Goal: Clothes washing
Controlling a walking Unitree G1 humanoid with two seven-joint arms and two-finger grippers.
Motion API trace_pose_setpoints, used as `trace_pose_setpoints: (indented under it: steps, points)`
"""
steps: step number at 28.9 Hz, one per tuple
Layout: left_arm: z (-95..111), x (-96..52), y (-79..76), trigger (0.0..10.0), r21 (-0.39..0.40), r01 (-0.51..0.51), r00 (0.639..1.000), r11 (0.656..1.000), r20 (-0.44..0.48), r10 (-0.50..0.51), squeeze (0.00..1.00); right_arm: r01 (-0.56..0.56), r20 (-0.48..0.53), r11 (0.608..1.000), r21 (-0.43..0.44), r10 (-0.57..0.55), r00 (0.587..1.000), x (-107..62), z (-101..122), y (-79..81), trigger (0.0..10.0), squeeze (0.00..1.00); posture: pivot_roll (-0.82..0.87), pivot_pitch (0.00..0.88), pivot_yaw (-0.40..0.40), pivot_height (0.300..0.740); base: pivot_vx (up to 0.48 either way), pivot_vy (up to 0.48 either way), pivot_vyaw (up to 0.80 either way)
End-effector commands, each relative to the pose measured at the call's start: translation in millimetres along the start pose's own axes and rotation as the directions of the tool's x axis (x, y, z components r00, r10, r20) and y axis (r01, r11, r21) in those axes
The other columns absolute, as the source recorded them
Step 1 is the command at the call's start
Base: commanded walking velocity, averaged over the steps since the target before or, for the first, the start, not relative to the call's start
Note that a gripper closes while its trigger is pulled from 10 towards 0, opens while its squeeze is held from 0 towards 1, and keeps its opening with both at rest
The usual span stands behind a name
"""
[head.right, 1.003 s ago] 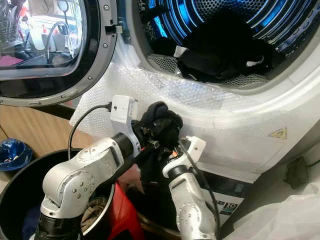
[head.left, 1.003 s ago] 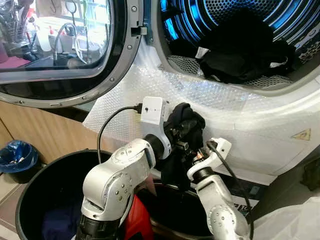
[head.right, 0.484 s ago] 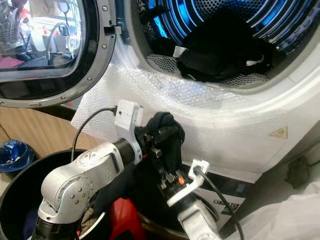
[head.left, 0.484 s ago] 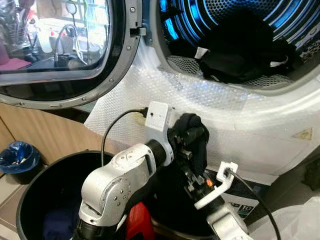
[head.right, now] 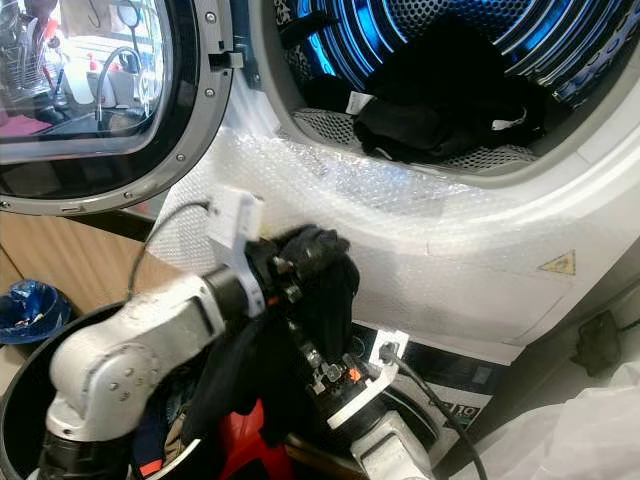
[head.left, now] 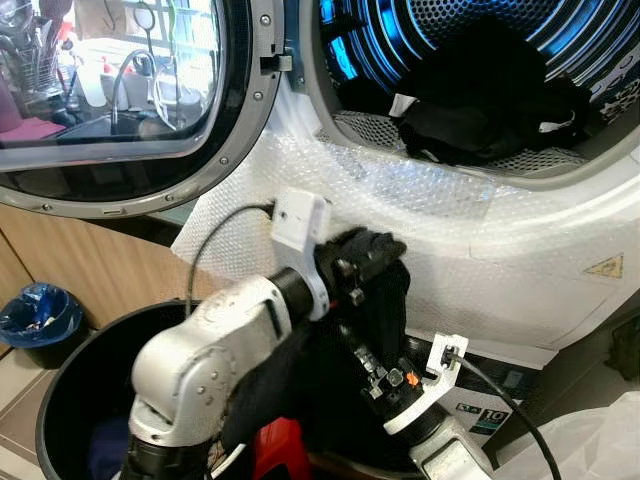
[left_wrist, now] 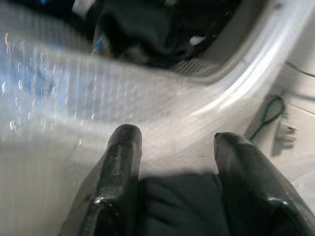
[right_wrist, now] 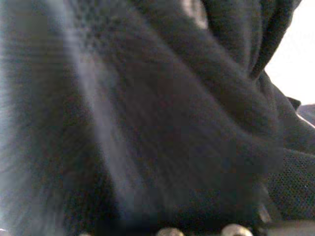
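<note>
Standing open, the washing machine (head.left: 480, 250) has its round glass door (head.left: 130, 100) swung out to the robot's left; bubble wrap (head.left: 420, 210) covers the white front panel below the drum mouth. Drum (head.left: 470, 30) lit blue inside, with a heap of dark clothes (head.left: 490, 110) lying on its perforated floor.

Large black laundry bin (head.left: 60, 400) on the floor under the door, some dark fabric inside. Small blue-lined waste bin (head.left: 38, 318) further to the left.

Left arm bent at the elbow, forearm angled up toward the machine front, white wrist camera block on top. Left gripper (head.left: 375, 255) sits just below the drum rim, near the bubble wrap. Black garment (head.left: 385, 300) is bunched at its jaws and hangs down from them. Left wrist view: the two black fingers (left_wrist: 120, 162) apart, with dark cloth lying between them at their base, and the drum's clothes beyond.

Right arm low, wrist raised from below. Right gripper (head.left: 375, 365) pushed up into the hanging garment; its jaws hidden in the cloth, cannot tell how they stand. Right wrist view: blurred black fabric pressed close to the lens.
</note>
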State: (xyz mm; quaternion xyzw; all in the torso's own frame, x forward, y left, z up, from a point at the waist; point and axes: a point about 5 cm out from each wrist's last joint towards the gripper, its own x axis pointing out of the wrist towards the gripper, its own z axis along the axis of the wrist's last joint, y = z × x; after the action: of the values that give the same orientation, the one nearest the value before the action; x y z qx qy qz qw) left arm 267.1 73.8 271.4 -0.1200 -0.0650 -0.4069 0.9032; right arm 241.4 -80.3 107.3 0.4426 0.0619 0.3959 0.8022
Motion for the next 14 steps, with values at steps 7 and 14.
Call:
trace_pose_setpoints:
  steps: [7, 14]
  points:
    - [20, -31.6, 22.0, 10.0, 0.135, -0.115, 0.993, 0.984, 0.014, 0.114, 1.0, 0.054, 0.002, 0.998, -0.023, -0.054, 0.999, -13.8, 3, -16.1, 0.0, 0.0, 0.04, 0.08, -0.012, 0.74, 0.0, 0.0, 0.0]
    - [6, -80.7, 78.3, 10.0, 0.264, -0.543, 0.827, 0.797, 0.001, 0.563, 1.0, -0.037, 0.159, 0.996, 0.078, 0.024, 0.987, -23.4, 36, -15.3, 0.0, 0.0, 0.05, 0.09, -0.019, 0.74, 0.0, 0.0, 0.0]
